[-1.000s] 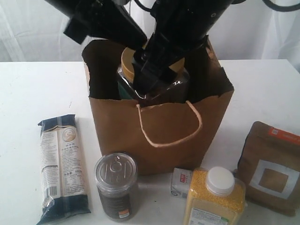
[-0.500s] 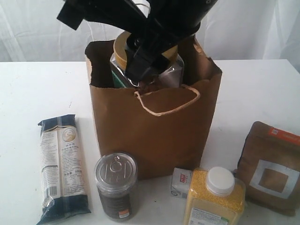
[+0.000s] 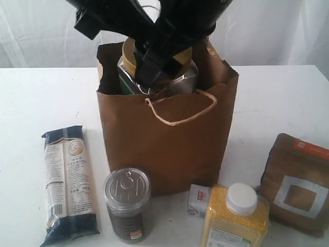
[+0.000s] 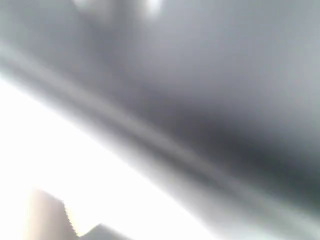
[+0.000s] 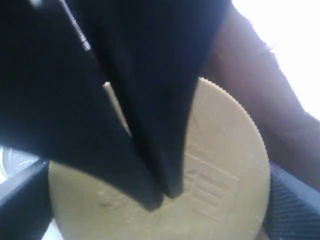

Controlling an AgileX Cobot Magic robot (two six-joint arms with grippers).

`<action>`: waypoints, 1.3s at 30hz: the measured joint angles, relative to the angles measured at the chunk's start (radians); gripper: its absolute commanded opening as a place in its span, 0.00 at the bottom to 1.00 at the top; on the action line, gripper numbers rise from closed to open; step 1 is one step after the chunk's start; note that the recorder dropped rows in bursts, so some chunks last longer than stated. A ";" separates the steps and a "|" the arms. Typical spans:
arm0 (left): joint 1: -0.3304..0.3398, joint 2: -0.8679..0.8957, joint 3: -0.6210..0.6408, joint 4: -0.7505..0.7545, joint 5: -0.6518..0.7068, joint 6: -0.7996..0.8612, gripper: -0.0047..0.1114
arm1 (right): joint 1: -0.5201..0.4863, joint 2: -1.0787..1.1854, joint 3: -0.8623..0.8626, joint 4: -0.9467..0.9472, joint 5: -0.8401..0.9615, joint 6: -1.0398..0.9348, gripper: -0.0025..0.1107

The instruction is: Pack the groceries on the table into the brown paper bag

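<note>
The brown paper bag (image 3: 164,144) stands open in the middle of the table (image 3: 41,98). The gold-lidded jar (image 3: 127,74) sticks out of its mouth, and my right gripper (image 3: 154,59) is shut on it. From the right wrist the gold lid (image 5: 220,165) fills the space between my right gripper (image 5: 160,217) and its fingers (image 5: 292,200). A black arm part crosses over the lid. The left wrist view is a blur. Outside the bag lie the noodle packet (image 3: 68,182), can (image 3: 127,203), small packet (image 3: 198,199), yellow-grain bottle (image 3: 236,216) and windowed pouch (image 3: 298,182).
Both black arms (image 3: 103,18) crowd the space above the bag's mouth. A white curtain hangs behind the table. The bag's paper handle (image 3: 180,110) droops over its front face. Brown bag wall (image 5: 250,85) rises close beside the lid.
The jar and the arms have shifted left and slightly up. The bag's mouth has drawn in, its right side moving left.
</note>
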 measured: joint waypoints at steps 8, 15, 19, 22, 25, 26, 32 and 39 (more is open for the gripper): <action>0.003 0.043 0.154 -0.089 -0.031 -0.014 0.04 | 0.000 0.025 -0.020 -0.052 0.102 0.002 0.82; 0.002 -0.011 0.026 0.014 -0.001 -0.044 0.04 | 0.004 0.003 -0.061 -0.004 0.041 -0.009 0.82; 0.000 -0.031 0.008 0.042 0.001 -0.051 0.04 | 0.010 -0.002 -0.067 0.011 0.022 -0.011 0.82; 0.000 -0.045 0.008 0.064 0.001 -0.050 0.04 | 0.010 -0.004 -0.066 0.018 0.020 -0.011 0.82; 0.000 -0.049 0.015 0.066 0.001 -0.053 0.04 | 0.010 -0.004 -0.068 0.031 0.020 -0.011 0.82; 0.000 -0.049 0.026 0.060 0.001 -0.053 0.04 | 0.010 0.000 -0.068 0.035 0.025 -0.011 0.82; -0.002 -0.015 0.172 0.020 -0.020 -0.058 0.04 | 0.008 0.031 -0.048 0.002 0.102 -0.022 0.82; -0.013 -0.017 0.149 0.052 -0.054 -0.066 0.04 | -0.001 0.040 -0.041 -0.029 0.102 -0.022 0.82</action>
